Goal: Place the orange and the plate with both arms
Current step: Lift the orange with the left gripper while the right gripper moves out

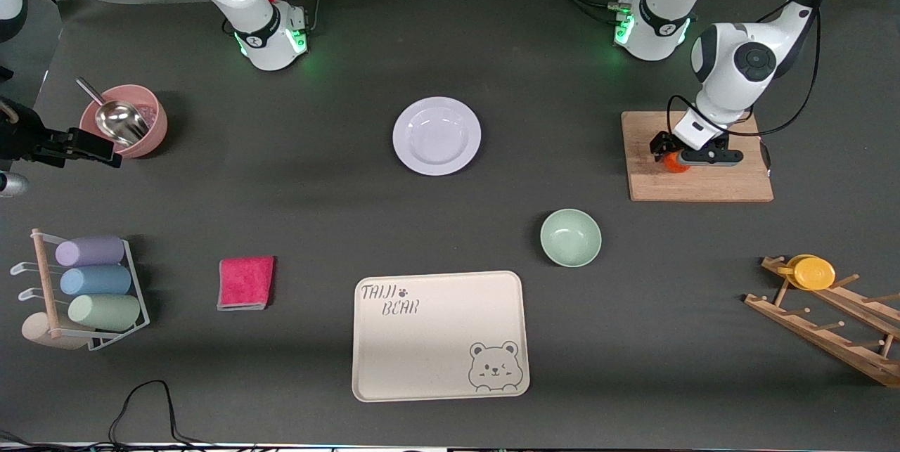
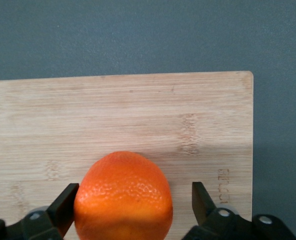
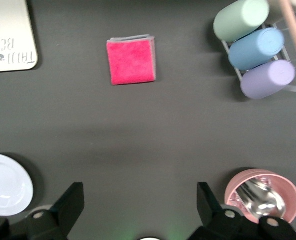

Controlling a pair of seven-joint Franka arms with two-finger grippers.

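Observation:
The orange (image 1: 676,163) lies on a wooden cutting board (image 1: 703,185) toward the left arm's end of the table. My left gripper (image 1: 679,155) is down over it, open, with the orange (image 2: 122,197) between its fingers. One finger (image 2: 65,202) touches the fruit and the other (image 2: 202,200) stands apart from it. The white plate (image 1: 436,136) sits bare on the table's middle, near the robots' bases. It also shows in the right wrist view (image 3: 5,185). My right gripper (image 1: 105,150) waits open and empty, up in the air beside the pink bowl (image 1: 133,121).
The pink bowl holds a metal scoop (image 1: 116,120). A pale green bowl (image 1: 571,237), a cream bear tray (image 1: 439,334), a pink cloth (image 1: 245,282), a rack of pastel cups (image 1: 91,283) and a wooden rack with a yellow cup (image 1: 814,273) lie nearer the front camera.

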